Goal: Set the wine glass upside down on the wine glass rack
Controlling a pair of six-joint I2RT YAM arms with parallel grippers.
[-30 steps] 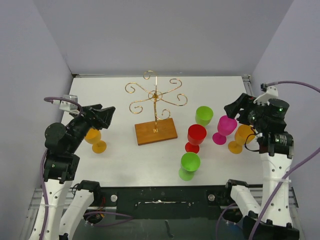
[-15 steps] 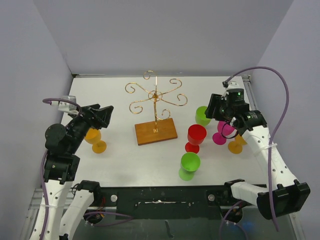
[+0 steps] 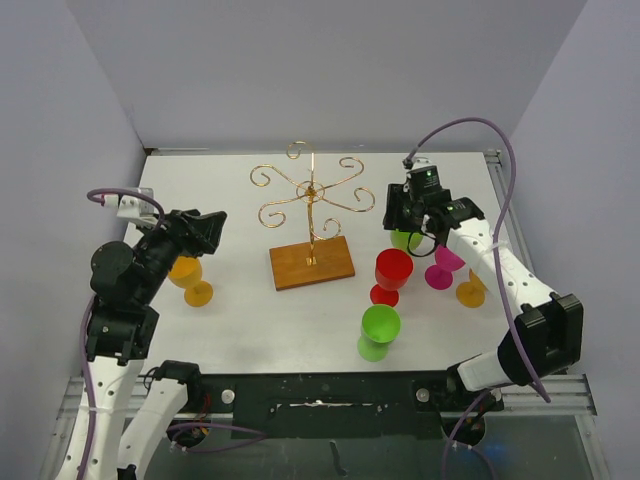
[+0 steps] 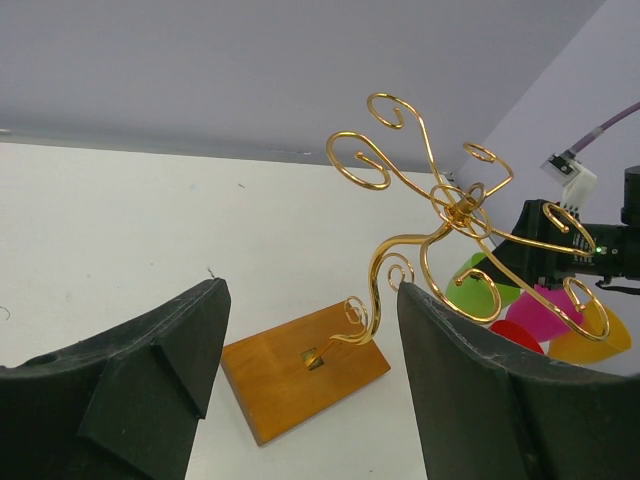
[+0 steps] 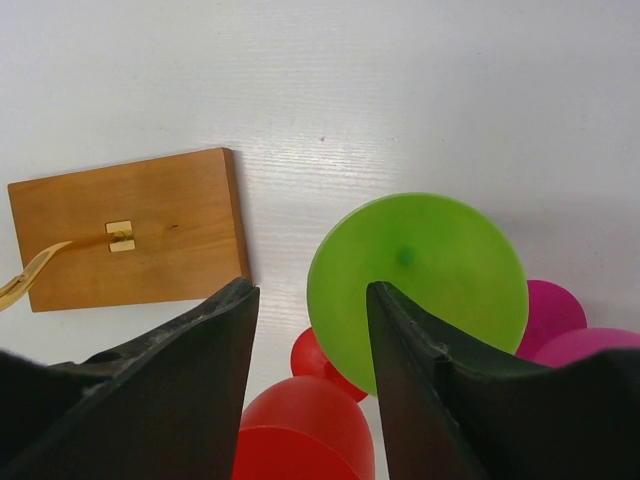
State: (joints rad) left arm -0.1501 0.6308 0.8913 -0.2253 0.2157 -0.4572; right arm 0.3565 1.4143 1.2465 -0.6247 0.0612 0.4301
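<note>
The wine glass rack (image 3: 311, 208) is gold wire with scroll arms on a brown wooden base (image 3: 311, 262), standing mid-table. My right gripper (image 3: 405, 218) hovers open over a green wine glass (image 3: 403, 240), which it mostly covers. In the right wrist view the glass's round green face (image 5: 430, 270) lies partly under the right finger (image 5: 450, 400), its left edge showing inside the gap of the right gripper (image 5: 310, 300). My left gripper (image 3: 205, 232) is open and empty at the left; the left wrist view frames the rack (image 4: 455, 205) far beyond its gripper (image 4: 310, 300).
A red glass (image 3: 392, 270) and another green glass (image 3: 380, 325) stand in front of the right gripper. A magenta glass (image 3: 445, 262) and an orange glass (image 3: 470, 290) stand to its right. A second orange glass (image 3: 190, 275) sits under the left arm.
My right arm swung from the table's right edge leftward to above the back green glass, and its jaws narrowed. The left arm stayed still.
</note>
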